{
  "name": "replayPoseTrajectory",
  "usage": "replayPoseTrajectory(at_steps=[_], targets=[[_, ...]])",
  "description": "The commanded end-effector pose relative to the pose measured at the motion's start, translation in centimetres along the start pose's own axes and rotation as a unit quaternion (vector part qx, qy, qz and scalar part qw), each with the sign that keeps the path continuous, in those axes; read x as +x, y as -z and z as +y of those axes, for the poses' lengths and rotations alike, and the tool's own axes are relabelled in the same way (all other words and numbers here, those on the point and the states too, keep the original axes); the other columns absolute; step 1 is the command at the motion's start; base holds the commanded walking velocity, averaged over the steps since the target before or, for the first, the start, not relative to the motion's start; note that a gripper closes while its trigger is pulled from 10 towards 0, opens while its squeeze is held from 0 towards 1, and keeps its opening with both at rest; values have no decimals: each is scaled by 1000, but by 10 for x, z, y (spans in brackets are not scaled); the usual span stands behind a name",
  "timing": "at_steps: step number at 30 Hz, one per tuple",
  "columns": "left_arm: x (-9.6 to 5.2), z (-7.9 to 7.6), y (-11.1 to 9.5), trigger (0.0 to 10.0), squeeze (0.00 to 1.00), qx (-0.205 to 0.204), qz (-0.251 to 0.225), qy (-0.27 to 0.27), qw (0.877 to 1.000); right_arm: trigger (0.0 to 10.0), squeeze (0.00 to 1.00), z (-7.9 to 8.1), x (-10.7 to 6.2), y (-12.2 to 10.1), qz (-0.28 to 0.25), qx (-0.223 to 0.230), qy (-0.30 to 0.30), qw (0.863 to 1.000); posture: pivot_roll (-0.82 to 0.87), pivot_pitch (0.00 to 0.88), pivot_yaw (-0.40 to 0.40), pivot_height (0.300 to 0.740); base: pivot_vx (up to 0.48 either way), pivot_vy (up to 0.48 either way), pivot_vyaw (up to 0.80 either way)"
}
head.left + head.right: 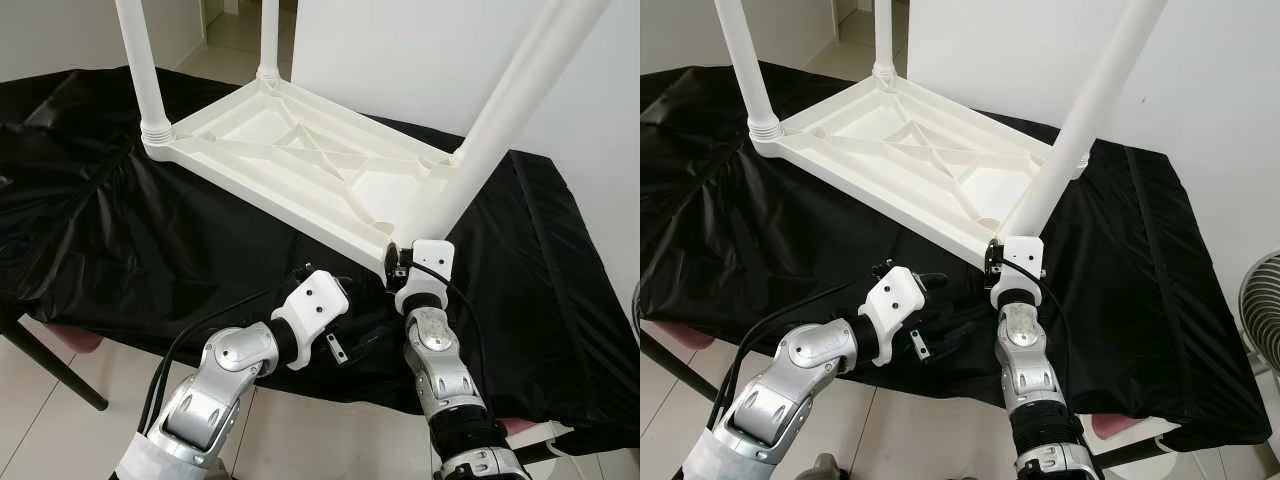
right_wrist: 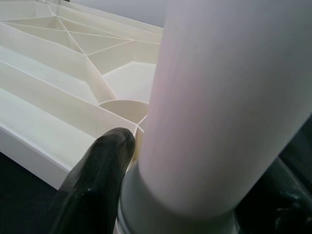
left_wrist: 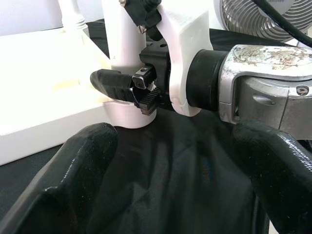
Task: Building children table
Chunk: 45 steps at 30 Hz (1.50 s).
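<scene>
A white plastic children's table (image 1: 300, 150) lies upside down on a black cloth (image 1: 120, 230). Two legs (image 1: 140, 60) stand upright at its far corners. At the near right corner a third leg (image 1: 500, 110) leans up and to the right, its base in the corner socket. My right gripper (image 1: 395, 262) is shut on the base of this leg (image 2: 229, 97), one finger (image 2: 97, 180) pressed beside the collar. My left gripper (image 3: 175, 195) hovers open just over the cloth, left of that corner, pointing at the right gripper (image 3: 122, 85).
The cloth covers a wide low surface that ends at a front edge near my arms. A fan (image 1: 1262, 320) stands on the floor to the right. A dark furniture leg (image 1: 50, 365) slants at the lower left. A white wall rises behind the table.
</scene>
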<state>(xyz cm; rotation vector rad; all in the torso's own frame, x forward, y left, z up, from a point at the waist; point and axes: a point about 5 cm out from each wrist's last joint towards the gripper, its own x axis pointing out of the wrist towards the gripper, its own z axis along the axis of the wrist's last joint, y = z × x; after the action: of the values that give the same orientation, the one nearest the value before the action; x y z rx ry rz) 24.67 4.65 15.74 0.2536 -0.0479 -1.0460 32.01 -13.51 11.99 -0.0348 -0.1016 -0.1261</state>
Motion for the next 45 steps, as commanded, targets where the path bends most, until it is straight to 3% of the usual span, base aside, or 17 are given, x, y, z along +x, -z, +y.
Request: replayPoseTrajectory(at_steps=[1, 2, 12, 14, 16, 17, 22, 23, 24, 25, 31, 36, 39, 40, 41, 42, 45], targets=[[0, -2, 1, 10000, 0, -4, 4, -6, 1000, 10000, 0, -14, -2, 9, 27, -4, 41, 999, 146, 79, -104, 740, 0, 0, 0], [0, -2, 1, 10000, 0, -3, 4, -5, 1000, 10000, 1000, -17, -1, 8, 27, -5, 50, 998, 146, 78, -104, 740, 0, 0, 0], [-1, -1, 1, 10000, 0, -4, 5, -6, 1000, 10000, 1000, -27, -9, -4, -5, 7, 58, 998, 144, 82, -102, 740, 0, 0, 0], [-1, -1, 1, 10000, 0, -4, 7, -6, 1000, 10000, 1000, -35, -21, -1, 1, -12, 57, 998, 139, 84, -98, 740, 0, 0, 0], [-1, -1, 1, 10000, 0, -4, 7, -6, 1000, 10000, 1000, -35, -21, -1, 1, -12, 57, 998, 139, 84, -98, 740, 0, 0, 0], [-2, -1, 2, 10000, 0, -3, 8, -5, 1000, 10000, 1000, -42, -34, 3, 14, -27, 44, 999, 134, 85, -95, 740, 0, 0, 0], [-2, -1, 2, 10000, 0, -3, 7, -3, 1000, 10000, 1000, -48, -45, 6, 19, -42, 29, 998, 126, 87, -91, 740, 0, 0, 0], [-1, -1, 1, 10000, 0, -2, 7, -2, 1000, 10000, 643, -51, -51, 4, 14, -43, 17, 999, 122, 87, -88, 740, 0, 0, 0], [-1, -1, 1, 10000, 0, -2, 7, -2, 1000, 10000, 643, -51, -51, 4, 14, -43, 17, 999, 122, 87, -88, 740, 0, 0, 0], [-1, 0, 1, 10000, 0, -2, 7, -1, 1000, 10000, 0, -53, -56, 2, 4, -46, 12, 999, 117, 89, -83, 740, 0, 0, 0], [0, -1, 1, 10000, 0, -2, 6, 6, 1000, 10000, 0, -59, -59, -4, -8, -17, 4, 1000, 104, 92, -79, 740, 0, 0, 0], [1, -2, 0, 10000, 0, -3, 5, 9, 1000, 10000, 0, -42, -52, -11, -11, 24, -80, 996, 107, 93, -80, 740, 0, 0, 0], [1, -2, 0, 10000, 0, -2, 5, 7, 1000, 10000, 0, -40, -52, -13, -13, 26, -91, 995, 114, 95, -84, 740, 0, 0, 0], [0, -1, 0, 10000, 0, -1, 5, 5, 1000, 10000, 125, -38, -51, -15, -13, 27, -103, 994, 117, 94, -85, 740, 0, 0, 0], [0, -1, 0, 10000, 0, -1, 5, 5, 1000, 10000, 125, -38, -51, -15, -13, 27, -103, 994, 117, 94, -85, 740, 0, 0, 0], [0, -1, 0, 10000, 0, -1, 6, 4, 1000, 10000, 1000, -36, -50, -16, -15, 32, -111, 993, 123, 94, -87, 740, 0, 0, 0], [-1, -1, 0, 10000, 0, -1, 6, 2, 1000, 10000, 1000, -35, -48, -17, -17, 34, -116, 993, 125, 94, -89, 740, 0, 0, 0]])
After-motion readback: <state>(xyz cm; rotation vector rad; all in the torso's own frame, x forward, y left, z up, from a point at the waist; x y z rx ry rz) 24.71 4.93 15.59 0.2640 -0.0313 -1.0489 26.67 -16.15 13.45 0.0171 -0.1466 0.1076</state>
